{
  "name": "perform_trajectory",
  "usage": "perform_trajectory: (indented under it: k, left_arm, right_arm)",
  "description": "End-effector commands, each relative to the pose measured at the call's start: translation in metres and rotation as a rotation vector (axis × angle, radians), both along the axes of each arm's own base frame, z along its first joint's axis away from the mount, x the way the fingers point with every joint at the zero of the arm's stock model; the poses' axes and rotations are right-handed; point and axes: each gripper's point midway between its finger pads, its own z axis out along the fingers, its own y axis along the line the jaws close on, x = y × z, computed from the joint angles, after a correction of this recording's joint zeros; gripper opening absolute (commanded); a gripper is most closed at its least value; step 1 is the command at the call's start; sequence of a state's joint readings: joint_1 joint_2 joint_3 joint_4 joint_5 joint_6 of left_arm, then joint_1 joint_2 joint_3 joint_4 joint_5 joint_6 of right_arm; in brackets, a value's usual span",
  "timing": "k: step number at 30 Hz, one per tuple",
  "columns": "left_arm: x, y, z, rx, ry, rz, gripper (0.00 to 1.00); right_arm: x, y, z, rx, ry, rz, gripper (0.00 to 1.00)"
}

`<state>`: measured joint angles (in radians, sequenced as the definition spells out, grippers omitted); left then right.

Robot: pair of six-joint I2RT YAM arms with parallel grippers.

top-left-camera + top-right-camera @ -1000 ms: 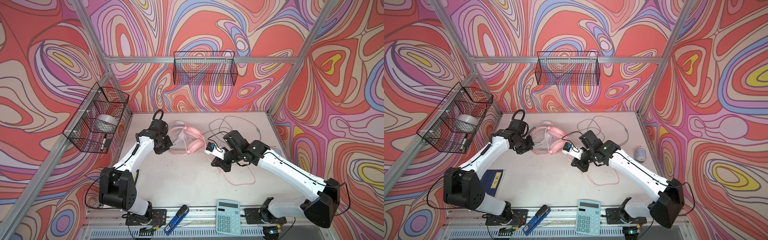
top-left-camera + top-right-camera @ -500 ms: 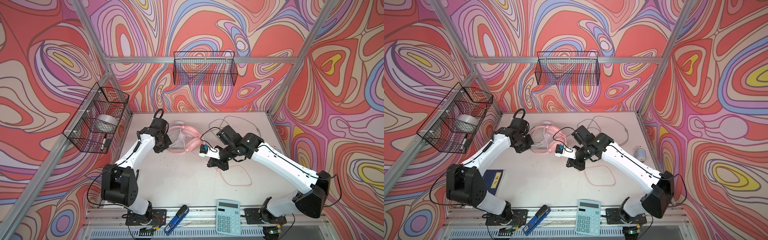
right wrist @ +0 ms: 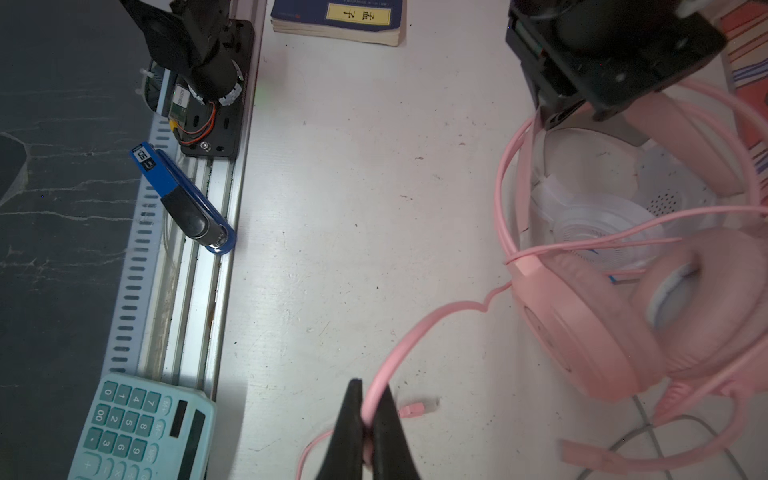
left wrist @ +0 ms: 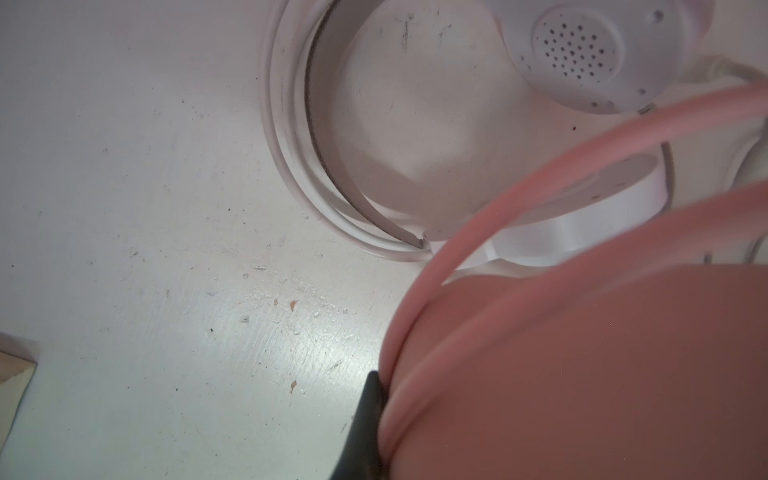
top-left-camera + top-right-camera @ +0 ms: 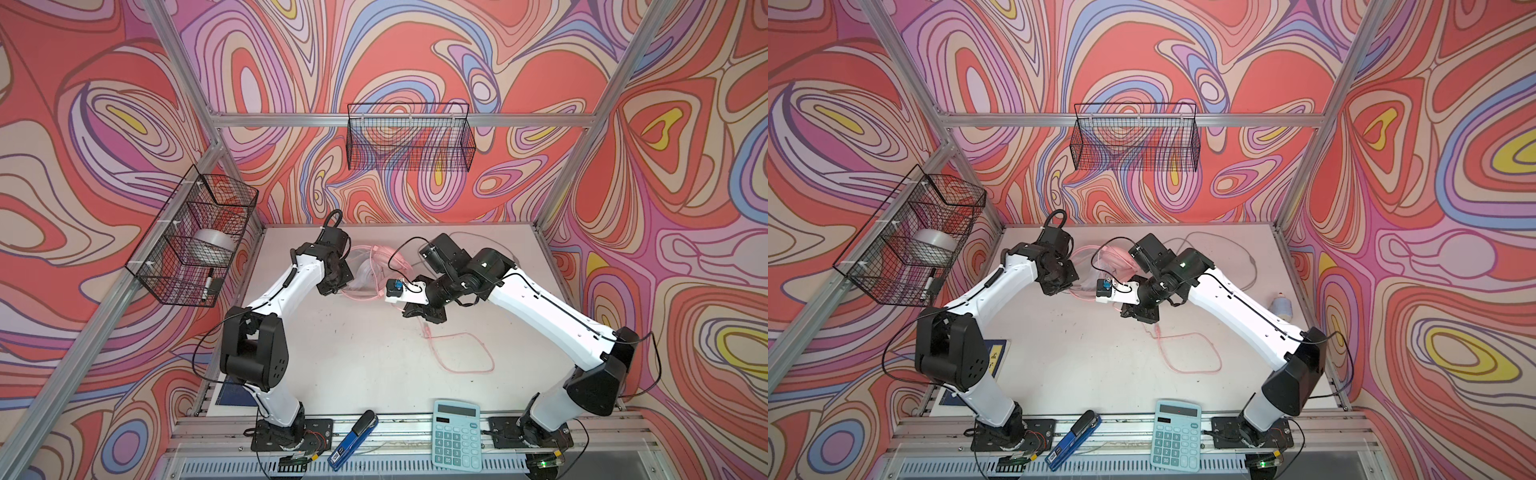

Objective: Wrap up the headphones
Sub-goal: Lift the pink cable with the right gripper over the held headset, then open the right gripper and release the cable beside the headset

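- Tabletop (image 5: 332,353) sits inside patterned walls. Both headphones are at the back middle, the pink headphones (image 3: 582,332) held up above the white headphones (image 4: 573,54).
- Change: over the last second the right gripper (image 3: 368,428) has swung left, closer to the pink earcups. It's pinching the pink cord (image 3: 415,336) between its tips.
- The slack trailing behind it now lies in a wider, rounder loop on the table.
- The left gripper (image 3: 590,124) has moved a little. It's pressed together on the pink headband, anchoring it.
- Read: mid-wrap, bringing the next turn in. A few strands already cross the band and earcups. The plug (image 3: 419,407) is loose on the table, so plenty of cord is left.
- The white set looks untouched. Its grey cord (image 3: 648,424) sprawls loose.
- Room: the bare table in the front middle is the free zone for sweeping the cord.
- Tight spots: the two grippers are near each other, and the back wall is near behind the headphones.
- Front edge: the calculator (image 5: 456,440) and stapler (image 5: 353,432) sit on the rail, the book (image 3: 336,20) is at front left. All are well apart from the loop.
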<state>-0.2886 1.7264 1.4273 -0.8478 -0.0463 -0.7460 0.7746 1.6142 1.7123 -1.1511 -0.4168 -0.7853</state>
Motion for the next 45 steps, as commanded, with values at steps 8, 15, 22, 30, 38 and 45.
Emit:
perform_trajectory:
  k: [8, 15, 22, 30, 38, 45]
  left_arm:
    - [-0.008, -0.006, 0.001, 0.159, 0.041, -0.158, 0.00]
    - [-0.015, -0.010, 0.003, 0.205, 0.046, -0.281, 0.00]
    - [-0.021, -0.006, 0.007, 0.237, 0.055, -0.316, 0.00]
    - [-0.024, -0.022, 0.003, 0.209, 0.049, -0.407, 0.00]
    - [-0.028, -0.035, 0.007, 0.166, 0.026, -0.481, 0.00]
    - [-0.036, -0.038, 0.006, 0.149, 0.012, -0.545, 0.00]
  right_arm:
    - [0.031, -0.003, 0.006, -0.093, -0.145, -0.027, 0.00]
    - [0.069, -0.021, 0.003, -0.212, -0.286, -0.098, 0.00]
    - [0.085, -0.028, 0.009, -0.232, -0.327, -0.128, 0.00]
    - [0.115, -0.017, 0.011, -0.147, -0.336, -0.193, 0.00]
    - [0.163, -0.003, -0.017, -0.075, -0.231, -0.283, 0.00]
    - [0.199, -0.009, -0.037, -0.034, -0.166, -0.384, 0.00]
